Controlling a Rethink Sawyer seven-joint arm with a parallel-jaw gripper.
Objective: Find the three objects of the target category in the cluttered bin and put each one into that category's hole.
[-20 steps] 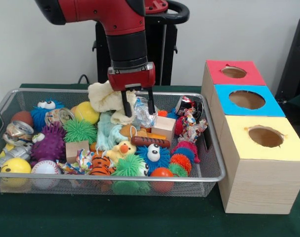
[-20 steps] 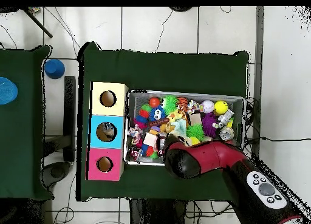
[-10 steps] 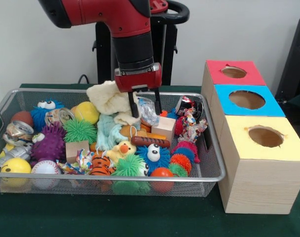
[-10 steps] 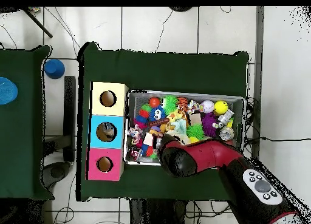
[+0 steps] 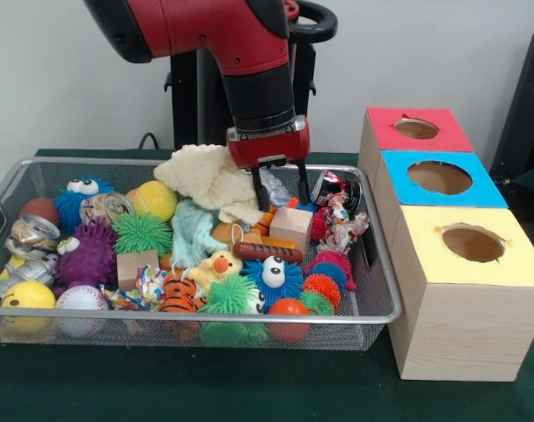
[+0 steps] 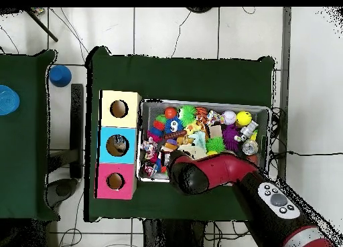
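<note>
Tool (image 5: 280,185) hovers open at a clear bag (image 5: 272,186), above the clutter near the bin's (image 5: 383,264) far rim. Open air lies between it and the blue box's hole (image 5: 439,178); bin and box nearly touch.

My worktop (image 5: 205,387) wears a dark green cloth and stands on a floor of pale tiles (image 6: 174,30) strewn with thin cables, a plain whitish wall (image 5: 64,97) behind me, and a second green table (image 6: 20,137) alongside holding a blue cup (image 6: 59,75).
</note>
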